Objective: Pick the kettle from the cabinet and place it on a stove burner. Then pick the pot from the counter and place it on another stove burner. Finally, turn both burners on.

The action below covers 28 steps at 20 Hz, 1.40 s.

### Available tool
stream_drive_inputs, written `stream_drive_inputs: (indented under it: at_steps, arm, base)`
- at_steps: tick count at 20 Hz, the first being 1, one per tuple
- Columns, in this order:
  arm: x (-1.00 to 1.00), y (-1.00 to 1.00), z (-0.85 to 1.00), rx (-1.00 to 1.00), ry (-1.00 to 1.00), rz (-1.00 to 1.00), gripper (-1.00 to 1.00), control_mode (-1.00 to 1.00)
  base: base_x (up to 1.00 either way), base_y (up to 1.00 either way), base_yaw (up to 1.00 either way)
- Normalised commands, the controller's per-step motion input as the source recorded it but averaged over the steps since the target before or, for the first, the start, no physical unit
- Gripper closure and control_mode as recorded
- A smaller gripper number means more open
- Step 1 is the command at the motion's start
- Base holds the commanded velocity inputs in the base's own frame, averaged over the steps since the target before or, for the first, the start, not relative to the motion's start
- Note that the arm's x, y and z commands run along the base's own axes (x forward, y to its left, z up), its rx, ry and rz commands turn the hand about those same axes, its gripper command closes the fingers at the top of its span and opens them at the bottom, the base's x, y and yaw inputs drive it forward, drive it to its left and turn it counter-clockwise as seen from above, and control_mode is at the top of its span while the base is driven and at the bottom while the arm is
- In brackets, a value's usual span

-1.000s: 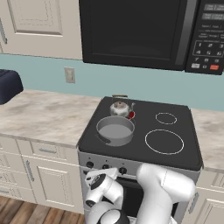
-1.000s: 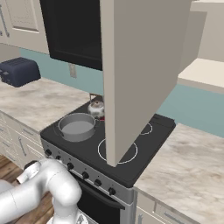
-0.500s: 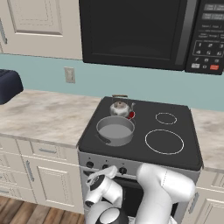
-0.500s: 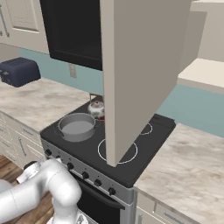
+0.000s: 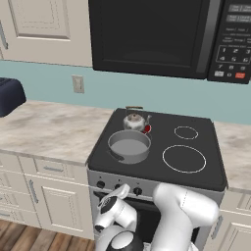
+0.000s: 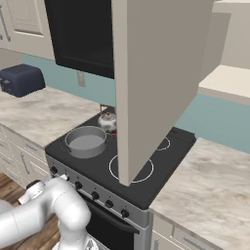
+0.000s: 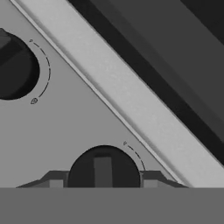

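Note:
The small silver kettle (image 5: 134,121) (image 6: 107,119) stands on the back-left stove burner, with a red glow (image 5: 146,129) beside it. Just in front, the wide grey pot (image 5: 129,146) (image 6: 86,141) sits on the front-left burner. My gripper (image 5: 120,189) (image 6: 63,177) is down at the stove's front panel. In the hand view its two fingertips (image 7: 54,180) flank a dark knob (image 7: 103,168) and press against its sides. A second knob (image 7: 13,68) lies to the upper left. The cabinet (image 6: 224,80) hangs at the right with its door (image 6: 151,73) swung open.
Two bare burner circles (image 5: 184,158) (image 5: 186,132) mark the right half of the black cooktop (image 5: 211,166). A microwave (image 5: 152,34) hangs above. The marbled counter (image 5: 54,130) runs left to a dark toaster (image 5: 7,95) (image 6: 22,79). The open door blocks much of the right base view.
The hand has shifted slightly at the stove's front panel. Kettle, pot and camera views have stayed put.

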Motion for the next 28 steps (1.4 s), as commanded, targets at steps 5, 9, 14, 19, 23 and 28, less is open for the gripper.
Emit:
stream_drive_inputs:
  at_steps: [5,9,14,19,23,28]
  arm:
    - [0.00,0.04,0.00,-0.07,0.02,0.00,-1.00,-1.00]
    - [-0.14,0.11,0.00,-0.04,0.00,0.00,-1.00,-1.00]
    - [-0.33,0.22,0.00,-0.02,0.00,0.00,-1.00,-1.00]
    - [-0.37,0.24,0.10,-0.03,0.00,0.00,-1.00,-1.00]
    - [-0.34,0.27,0.20,-0.05,0.00,0.00,-1.00,-1.00]
    - [-0.31,0.29,0.25,-0.07,0.00,0.00,-1.00,-1.00]
  base:
    - [0.00,0.00,0.00]
    - [0.00,0.00,0.00]
    - [0.00,0.00,0.00]
    - [0.00,0.00,0.00]
    - [0.00,0.00,0.00]
    - [0.00,0.00,0.00]
